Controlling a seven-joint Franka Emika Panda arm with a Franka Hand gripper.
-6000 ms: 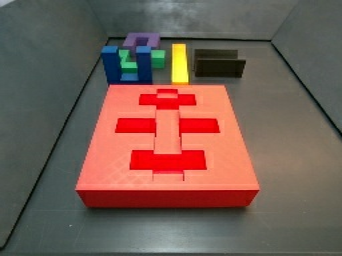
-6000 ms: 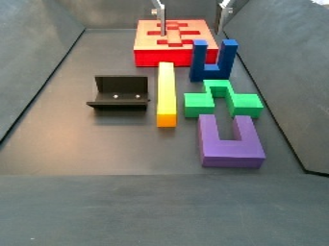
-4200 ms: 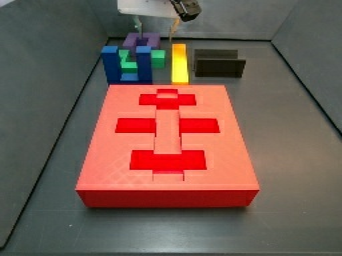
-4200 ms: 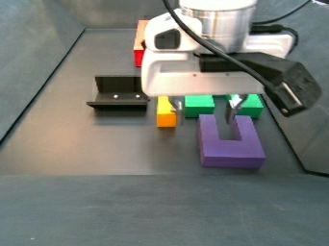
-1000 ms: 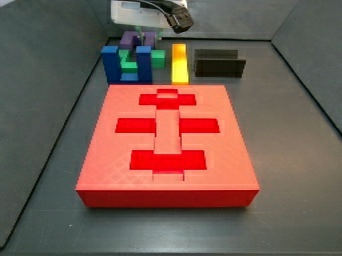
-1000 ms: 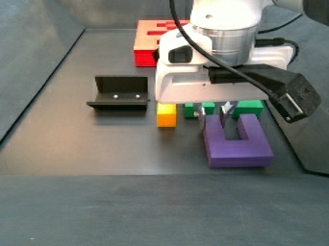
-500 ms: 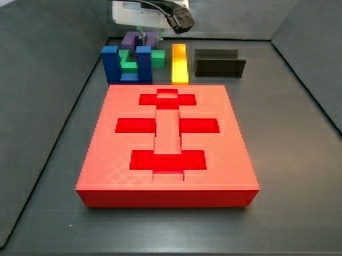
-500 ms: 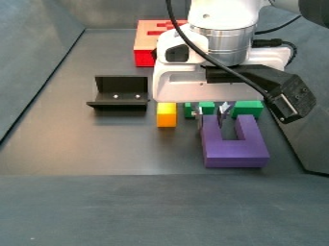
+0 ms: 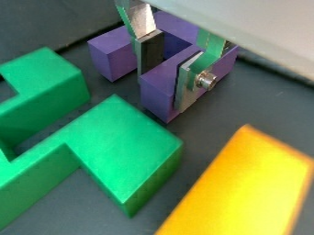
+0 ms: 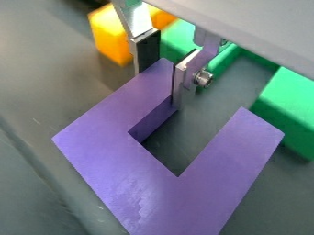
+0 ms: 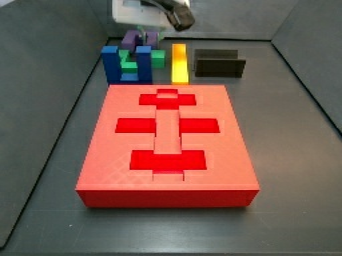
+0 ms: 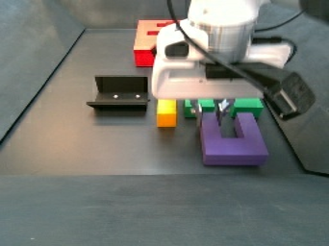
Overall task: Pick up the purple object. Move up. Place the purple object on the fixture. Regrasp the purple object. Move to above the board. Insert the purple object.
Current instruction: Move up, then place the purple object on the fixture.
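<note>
Low, end effector (image 10: 168, 64) straddling purple object (image 10: 185, 174)

One claw (image 10: 168, 66), four blocks, one board (image 11: 167, 145), one fixture (image 12: 117, 93).
</note>
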